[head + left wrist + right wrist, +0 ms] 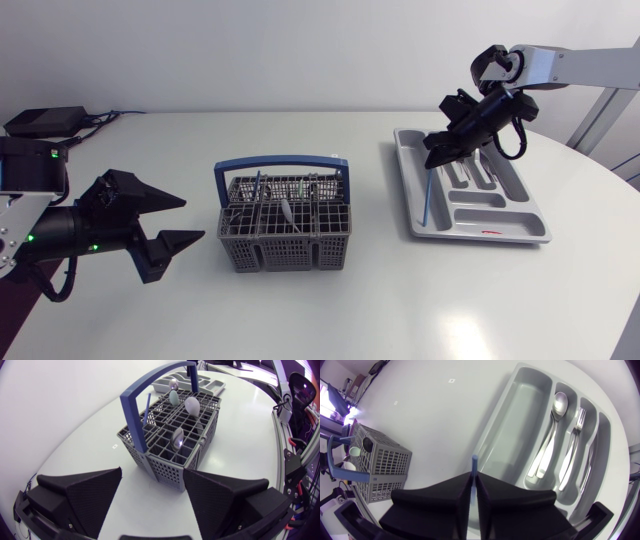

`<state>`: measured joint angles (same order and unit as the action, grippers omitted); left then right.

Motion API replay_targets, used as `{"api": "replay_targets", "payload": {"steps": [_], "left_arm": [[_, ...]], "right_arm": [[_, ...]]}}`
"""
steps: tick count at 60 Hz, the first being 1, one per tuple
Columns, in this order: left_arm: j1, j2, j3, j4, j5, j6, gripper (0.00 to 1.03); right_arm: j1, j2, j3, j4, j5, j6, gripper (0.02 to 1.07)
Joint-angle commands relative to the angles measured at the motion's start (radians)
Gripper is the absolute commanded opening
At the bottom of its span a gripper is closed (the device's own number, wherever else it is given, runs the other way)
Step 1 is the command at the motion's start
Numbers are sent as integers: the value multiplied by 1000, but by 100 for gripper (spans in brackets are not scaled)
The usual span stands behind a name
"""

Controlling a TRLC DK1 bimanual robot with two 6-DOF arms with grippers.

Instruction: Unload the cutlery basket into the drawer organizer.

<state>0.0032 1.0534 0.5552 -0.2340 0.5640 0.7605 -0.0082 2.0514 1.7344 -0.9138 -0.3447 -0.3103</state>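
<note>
At 3 o'clock on table point(330, 320), right gripper point(434, 157) clamping blue-handled utensil point(428, 195), pointing it down at long compartment of drawer organizer point(520, 215). Left gripper point(192, 218) gaping wide, sitting at 9 o'clock of cutlery basket point(282, 250).

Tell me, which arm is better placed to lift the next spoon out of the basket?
Probably the left. The left gripper sits open beside the cutlery basket; the right gripper is over the drawer organizer, shut on a blue utensil.
</note>
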Motion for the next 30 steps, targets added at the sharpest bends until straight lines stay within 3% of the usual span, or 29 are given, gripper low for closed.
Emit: {"api": "replay_targets", "payload": {"steps": [1,13,15,24,25,30], "left_arm": [[1,-3,-26,10,0,23,94],[1,-3,-24,10,0,22,94],[0,-3,-24,10,0,22,94],[4,-10,-24,5,0,22,94],[4,-12,-24,4,0,22,94],[12,-30,-23,-7,0,22,94]], "right_arm": [[1,55,60,-11,9,27,16],[-1,128,126,33,44,69,24],[-1,142,136,41,55,77,35],[1,161,148,69,101,93,98],[1,156,145,72,102,93,102],[1,81,102,108,82,94,103]]}}
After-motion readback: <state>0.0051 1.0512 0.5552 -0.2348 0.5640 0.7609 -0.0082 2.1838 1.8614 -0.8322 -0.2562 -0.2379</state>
